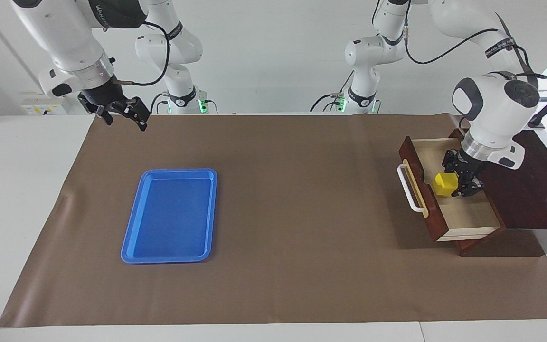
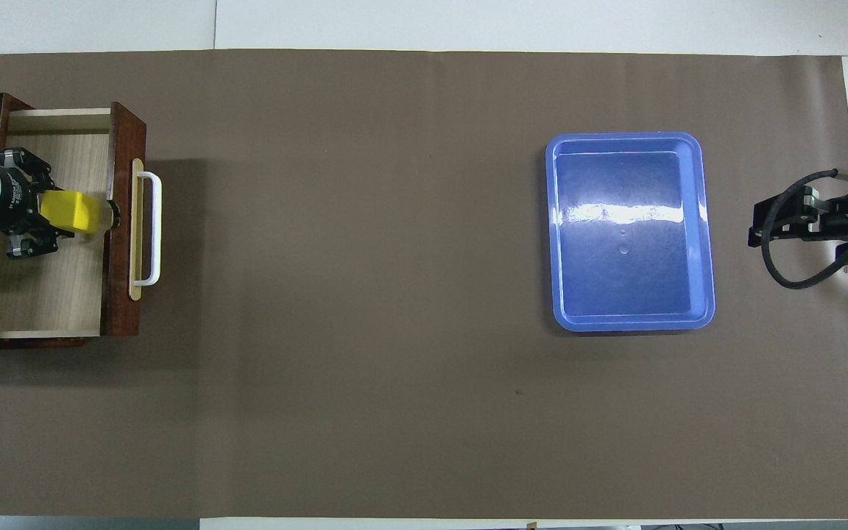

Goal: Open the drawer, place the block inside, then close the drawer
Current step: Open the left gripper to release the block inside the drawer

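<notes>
1. Brown paper sheet (image 1: 292, 213) covers most of a white table (image 1: 22, 199); the sheet's corners leave bare white tabletop at the edges.
2. Room: a plain white wall (image 1: 273, 52) stands past the robots' end of the table, and a pale socket strip (image 1: 38, 109) lies near the right arm's end.
3. Arms: two white ones, each with one black gripper.
4. One drawer (image 1: 463, 213) stands pulled out of one dark wooden cabinet (image 1: 534, 190) at the left arm's end of the table; its pale wooden floor shows, and its white bar handle (image 1: 407, 187) faces the middle of the table.
5. One yellow block (image 1: 445, 184) is inside the open drawer's outline, low over its floor and close to the drawer front; whether it touches the floor I cannot tell.
6. Left gripper (image 1: 458, 183) reaches down into the drawer with its fingers clamped on the block.
7. Right gripper (image 1: 124, 114) hangs in the air over the edge of the brown sheet at the right arm's end, nothing between its spread fingers; that arm is moving.
8. One flat blue tray (image 1: 131, 237) lies on the sheet toward the right arm's end, well apart from the drawer.
</notes>
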You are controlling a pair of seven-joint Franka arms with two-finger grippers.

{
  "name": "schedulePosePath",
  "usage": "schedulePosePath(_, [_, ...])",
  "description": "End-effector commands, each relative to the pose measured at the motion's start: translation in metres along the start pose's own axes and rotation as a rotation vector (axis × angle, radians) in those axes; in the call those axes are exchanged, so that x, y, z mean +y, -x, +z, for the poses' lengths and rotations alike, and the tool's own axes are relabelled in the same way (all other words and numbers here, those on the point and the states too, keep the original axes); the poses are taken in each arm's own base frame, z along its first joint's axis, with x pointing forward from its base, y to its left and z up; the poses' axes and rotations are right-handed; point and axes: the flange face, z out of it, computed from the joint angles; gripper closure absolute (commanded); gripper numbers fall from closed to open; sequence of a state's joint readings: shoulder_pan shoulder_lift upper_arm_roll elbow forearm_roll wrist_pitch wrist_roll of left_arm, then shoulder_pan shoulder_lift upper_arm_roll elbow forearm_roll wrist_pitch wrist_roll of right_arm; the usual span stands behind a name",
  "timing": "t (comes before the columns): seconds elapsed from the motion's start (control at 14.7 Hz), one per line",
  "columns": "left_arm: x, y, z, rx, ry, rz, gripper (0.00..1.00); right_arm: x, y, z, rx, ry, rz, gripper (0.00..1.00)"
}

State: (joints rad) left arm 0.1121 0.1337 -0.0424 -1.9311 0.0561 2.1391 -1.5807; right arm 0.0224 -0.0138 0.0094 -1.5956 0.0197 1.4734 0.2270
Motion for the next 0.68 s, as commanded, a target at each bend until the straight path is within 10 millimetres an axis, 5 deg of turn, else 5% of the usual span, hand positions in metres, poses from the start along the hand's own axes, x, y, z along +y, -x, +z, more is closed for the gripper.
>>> schedulePosePath(0.0, [-0.015,-0.005,-0.003,-0.002,0.025,-0.014,1.0,0.001,0.009,0.005,0.003,0.017,-0.042,0.0])
schedulePosePath(0.61, [-0.017,0.014,-0.002,-0.005,0.015,0.018,1.0,0.003,0.011,0.011,0.009,0.014,-0.039,0.0])
